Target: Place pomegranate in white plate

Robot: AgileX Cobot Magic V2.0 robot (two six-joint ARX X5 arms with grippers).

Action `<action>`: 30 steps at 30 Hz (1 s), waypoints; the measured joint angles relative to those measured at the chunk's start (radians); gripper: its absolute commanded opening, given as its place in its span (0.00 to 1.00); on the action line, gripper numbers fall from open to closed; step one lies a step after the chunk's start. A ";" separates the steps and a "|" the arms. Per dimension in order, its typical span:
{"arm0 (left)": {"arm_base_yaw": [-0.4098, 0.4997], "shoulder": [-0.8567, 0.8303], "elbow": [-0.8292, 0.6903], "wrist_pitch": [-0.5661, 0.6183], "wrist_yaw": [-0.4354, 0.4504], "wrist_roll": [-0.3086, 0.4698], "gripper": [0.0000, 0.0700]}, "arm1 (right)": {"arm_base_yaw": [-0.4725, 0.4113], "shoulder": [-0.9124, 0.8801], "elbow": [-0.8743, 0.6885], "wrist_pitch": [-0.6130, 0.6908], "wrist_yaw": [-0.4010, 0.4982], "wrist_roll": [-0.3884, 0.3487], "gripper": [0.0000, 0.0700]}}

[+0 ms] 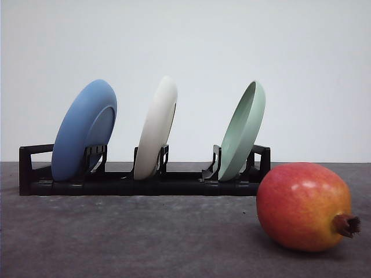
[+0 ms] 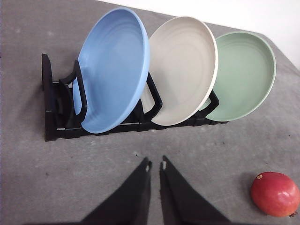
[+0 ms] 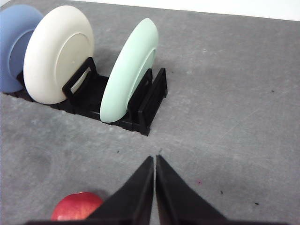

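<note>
Nearest us, the pomegranate (image 1: 304, 207) lies at the front right, stub rightward — just beside our clenched right gripper (image 3: 155, 161); left gripper (image 2: 155, 164) nearly closed, farther off.

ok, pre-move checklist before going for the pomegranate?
1. Pomegranate free on the table, nothing touching it: ok.
2. White plate flat and ready to receive fruit: not ok, it stands on edge in the black rack between the blue plate and green plate.
3. Left gripper empty: ok, shut.
4. Right gripper empty: ok, shut.
5. Jaws open for a grasp: not ok.
6. Reach to the fruit: cannot tell.
</note>
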 measured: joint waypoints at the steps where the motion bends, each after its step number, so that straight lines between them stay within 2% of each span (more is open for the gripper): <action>1: 0.000 -0.001 0.000 0.001 0.000 0.001 0.26 | 0.002 0.000 0.000 0.000 0.000 -0.002 0.18; 4: 0.000 -0.005 0.000 0.003 0.001 0.003 0.55 | 0.003 0.000 0.000 0.000 0.000 -0.006 0.65; 5: 0.000 -0.006 0.000 0.005 0.001 0.005 0.62 | 0.003 0.000 0.000 0.000 0.000 -0.006 0.74; 6: 0.000 -0.006 0.000 0.008 0.001 0.007 0.68 | 0.003 0.000 0.000 0.000 0.001 -0.006 0.76; 8: 0.000 -0.006 0.000 0.013 0.001 0.008 0.70 | 0.003 0.000 0.000 0.000 0.001 -0.006 0.76; 16: 0.000 -0.004 0.000 0.034 0.001 0.008 0.70 | 0.003 0.000 0.000 0.000 0.001 -0.006 0.76; 19: -0.019 0.013 0.000 0.085 0.001 0.007 0.70 | 0.003 0.000 0.000 0.000 0.001 -0.006 0.76; 25: -0.111 0.120 0.045 0.202 -0.006 -0.025 0.69 | 0.003 0.000 0.000 0.000 0.001 -0.006 0.76; 30: -0.220 0.263 0.137 0.240 -0.087 -0.031 0.69 | 0.003 0.000 0.000 0.000 0.001 -0.006 0.76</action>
